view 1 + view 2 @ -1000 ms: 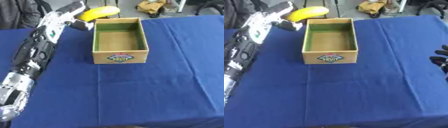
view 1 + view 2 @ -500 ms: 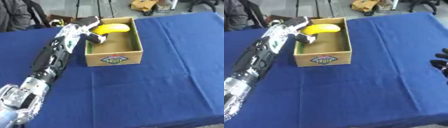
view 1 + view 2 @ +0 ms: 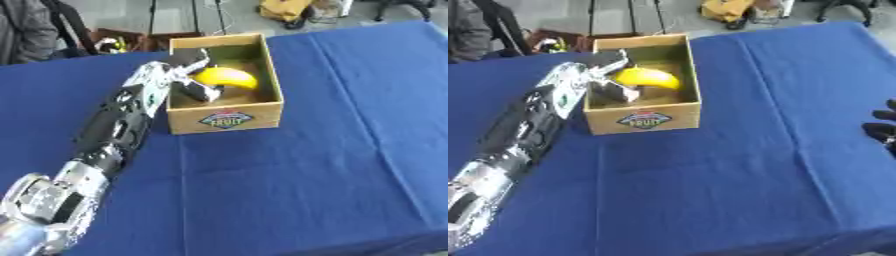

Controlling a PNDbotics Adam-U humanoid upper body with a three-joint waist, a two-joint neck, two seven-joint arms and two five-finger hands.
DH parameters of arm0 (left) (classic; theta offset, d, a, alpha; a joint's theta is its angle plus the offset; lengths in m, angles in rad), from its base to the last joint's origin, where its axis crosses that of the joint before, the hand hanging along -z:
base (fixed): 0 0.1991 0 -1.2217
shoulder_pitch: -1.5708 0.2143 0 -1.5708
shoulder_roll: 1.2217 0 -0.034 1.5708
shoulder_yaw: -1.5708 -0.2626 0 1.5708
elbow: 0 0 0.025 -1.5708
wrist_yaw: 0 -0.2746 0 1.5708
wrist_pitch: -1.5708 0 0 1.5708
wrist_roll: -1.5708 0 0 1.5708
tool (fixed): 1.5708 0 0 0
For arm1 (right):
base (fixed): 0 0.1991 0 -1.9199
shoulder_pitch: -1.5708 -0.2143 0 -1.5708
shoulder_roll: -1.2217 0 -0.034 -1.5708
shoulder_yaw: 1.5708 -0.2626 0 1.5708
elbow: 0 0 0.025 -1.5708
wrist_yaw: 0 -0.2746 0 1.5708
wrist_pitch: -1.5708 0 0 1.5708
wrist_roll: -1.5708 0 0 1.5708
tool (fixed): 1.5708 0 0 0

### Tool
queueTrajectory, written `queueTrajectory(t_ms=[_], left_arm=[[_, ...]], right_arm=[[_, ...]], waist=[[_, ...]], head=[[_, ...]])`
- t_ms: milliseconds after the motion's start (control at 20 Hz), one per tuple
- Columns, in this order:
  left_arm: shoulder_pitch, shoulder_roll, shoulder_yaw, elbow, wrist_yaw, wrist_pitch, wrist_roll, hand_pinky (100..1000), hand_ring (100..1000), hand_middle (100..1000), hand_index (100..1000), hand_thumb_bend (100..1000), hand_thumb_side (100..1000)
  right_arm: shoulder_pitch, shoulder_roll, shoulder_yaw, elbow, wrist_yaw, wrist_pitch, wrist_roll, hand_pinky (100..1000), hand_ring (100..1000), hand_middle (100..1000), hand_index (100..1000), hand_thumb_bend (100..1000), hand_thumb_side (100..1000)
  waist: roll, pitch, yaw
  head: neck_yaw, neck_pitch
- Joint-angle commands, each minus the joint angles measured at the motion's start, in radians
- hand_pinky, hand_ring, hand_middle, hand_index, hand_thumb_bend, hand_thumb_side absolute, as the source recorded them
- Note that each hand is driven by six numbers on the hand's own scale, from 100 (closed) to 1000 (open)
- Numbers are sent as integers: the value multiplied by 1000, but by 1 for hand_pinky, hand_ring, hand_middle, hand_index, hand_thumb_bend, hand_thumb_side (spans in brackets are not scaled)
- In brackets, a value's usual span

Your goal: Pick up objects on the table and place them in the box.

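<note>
1. Surface [image 3: 297, 175]: covered with a blue cloth; it carries one cardboard box [image 3: 226, 119] near the far edge, open at the top, with a printed "FRUIT" label on its front wall.
2. Left hand [image 3: 188, 75]: the arm enters from the lower left and extends diagonally to the box; the hand reaches over the box's left wall into the interior.
3. Fingers [image 3: 199, 91] of the left hand: curled round the banana, grasping it at its left end.
4. Banana: yellow; located inside the box, in the middle to far part; whether it rests on the box floor cannot be told.
5. Right hand [image 3: 883, 130]: visible only at the right edge of the right eye view, above the surface, well apart from the box; only dark fingertips show, so their state cannot be told.
</note>
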Motion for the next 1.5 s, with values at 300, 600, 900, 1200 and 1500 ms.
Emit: queueTrajectory(t_ms=[300, 600, 900, 1200, 1500], left_arm=[[1, 27, 7, -39, 30, -61, -97, 888, 847, 813, 831, 1000, 941], [15, 56, 22, -151, 196, -60, 129, 854, 806, 771, 782, 911, 1000], [117, 112, 30, -344, 577, -5, 320, 809, 736, 676, 687, 640, 957], [334, 162, 37, -572, 984, 86, 318, 771, 715, 656, 669, 571, 984], [555, 165, 76, -682, 1290, 168, 325, 764, 711, 653, 670, 558, 1000]], right_arm=[[-8, -10, -8, -16, -1, -1, 0, 813, 664, 669, 797, 100, 1000], [1, -12, -12, -13, 0, -2, -2, 813, 664, 669, 797, 100, 1000], [15, -15, -20, -11, 0, -4, -9, 812, 663, 668, 797, 100, 999], [29, -23, -26, -10, 0, -7, -15, 812, 663, 668, 796, 100, 998], [36, -28, -29, -11, 0, -9, -16, 812, 663, 668, 796, 100, 998]], waist=[[-9, -29, 16], [-11, -43, 37], [-14, -62, 79], [-13, -78, 137], [-13, -79, 177]], head=[[-8, -1], [-16, 5], [-37, 16], [-50, 32], [-64, 38]])
